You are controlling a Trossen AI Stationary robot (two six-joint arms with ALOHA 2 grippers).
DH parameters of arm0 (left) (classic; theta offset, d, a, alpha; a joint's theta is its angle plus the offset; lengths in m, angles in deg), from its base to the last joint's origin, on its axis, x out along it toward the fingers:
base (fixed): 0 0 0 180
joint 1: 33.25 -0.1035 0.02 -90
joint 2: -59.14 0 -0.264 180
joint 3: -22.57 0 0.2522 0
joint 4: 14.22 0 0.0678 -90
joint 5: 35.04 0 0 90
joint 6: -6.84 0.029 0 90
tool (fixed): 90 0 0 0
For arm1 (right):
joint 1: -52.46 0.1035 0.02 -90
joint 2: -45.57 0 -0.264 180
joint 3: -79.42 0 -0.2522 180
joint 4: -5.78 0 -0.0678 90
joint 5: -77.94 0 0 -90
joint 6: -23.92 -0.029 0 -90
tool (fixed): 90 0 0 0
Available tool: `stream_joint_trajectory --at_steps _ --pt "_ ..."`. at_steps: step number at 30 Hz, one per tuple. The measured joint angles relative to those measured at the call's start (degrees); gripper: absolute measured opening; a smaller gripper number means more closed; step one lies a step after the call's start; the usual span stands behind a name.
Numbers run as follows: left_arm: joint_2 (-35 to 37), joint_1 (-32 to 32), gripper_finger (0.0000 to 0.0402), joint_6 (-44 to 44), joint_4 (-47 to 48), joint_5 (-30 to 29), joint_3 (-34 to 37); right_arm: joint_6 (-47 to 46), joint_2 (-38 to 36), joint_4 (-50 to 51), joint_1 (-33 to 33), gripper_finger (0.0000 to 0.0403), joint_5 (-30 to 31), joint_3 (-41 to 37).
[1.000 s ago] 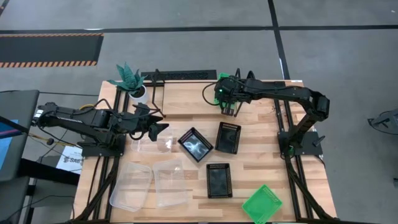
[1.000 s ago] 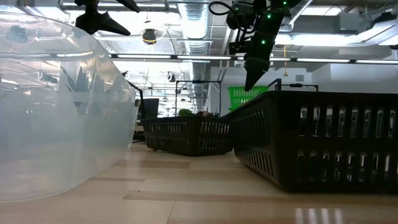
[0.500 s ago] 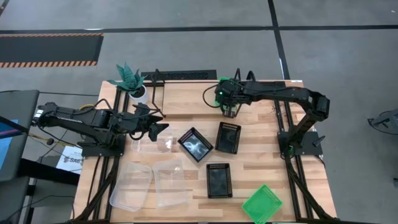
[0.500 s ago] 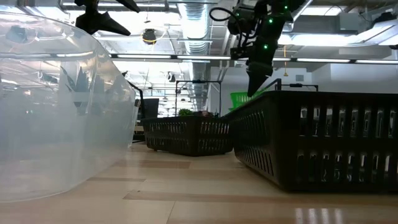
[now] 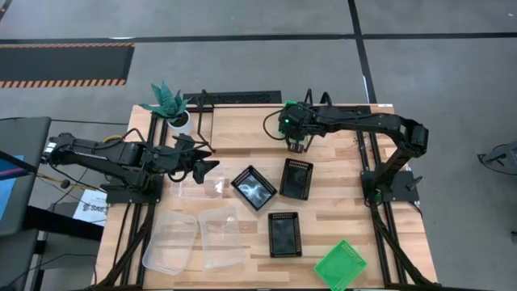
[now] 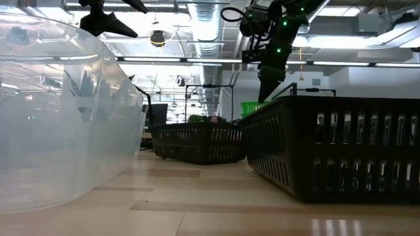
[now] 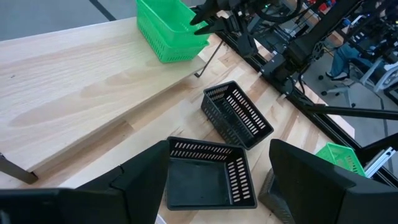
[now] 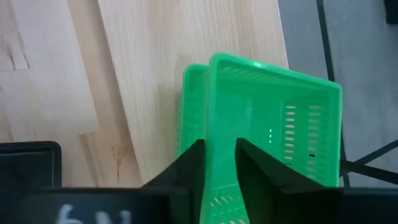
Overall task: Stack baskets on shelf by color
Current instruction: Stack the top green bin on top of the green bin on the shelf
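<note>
My right gripper (image 5: 296,139) is opening on a green perforated basket (image 8: 273,124) at the right end of the shelf's light wood plank (image 5: 242,129). A second green rim (image 8: 191,112) shows right beside this basket on the plank. My left gripper (image 5: 206,166) is open and empty, above the table left of the black baskets. A third green basket (image 5: 341,264) lies on the table at the near right. Three black baskets (image 5: 254,187), (image 5: 296,178), (image 5: 283,234) and clear baskets (image 5: 171,239), (image 5: 222,236) rest on the tabletop. My right gripper straddles one long wall of the green basket at its rim (image 8: 219,146), one finger inside the basket and one outside. The fingers come from above, pointing down. The basket stays open side up, low at the plank; I cannot tell whether it rests on it.
A potted teal plant (image 5: 168,103) stands at the shelf's far left end. Much of the plank left of the green baskets is bare. In the low view a clear basket (image 6: 65,111) and a black basket (image 6: 335,144) stand close in front.
My right gripper has gone down toward the shelf's plank with the green basket, which stays open side up. My left gripper has kept still.
</note>
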Motion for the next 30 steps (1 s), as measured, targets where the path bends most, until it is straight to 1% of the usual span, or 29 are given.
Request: stream_joint_trajectory --at_steps 6,8,10,13,15,24,30 --pt "0.0 0.0 0.0265 0.0 0.0 0.0 0.0 0.0 -0.4 1.3 0.0 0.0183 -0.1 3.6" --pt "0.0 0.0 0.0265 0.0 0.0 0.0 0.0 -0.1 -0.4 2.3 0.4 0.0197 -0.1 5.5" --pt "0.0 0.0 0.0265 0.0 0.0 0.0 0.0 -0.3 -0.6 3.1 0.9 0.0205 -2.0 7.1" --pt "0.0 0.0 0.0265 0.0 0.0 0.0 0.0 -3.4 -0.6 3.6 1.2 0.0206 -7.0 7.8" --pt "0.0 0.0 0.0265 0.0 0.0 0.0 0.0 -3.9 -0.1 4.4 1.2 0.0204 -9.0 7.8" --pt "0.0 0.0 0.0265 0.0 0.1 0.0 0.0 -4.1 4.3 8.5 1.1 0.02 -9.0 7.8" --pt "0.0 0.0 0.0265 -0.1 0.5 0.2 0.0 -6.0 5.6 10.0 0.8 0.0199 -7.0 7.8"
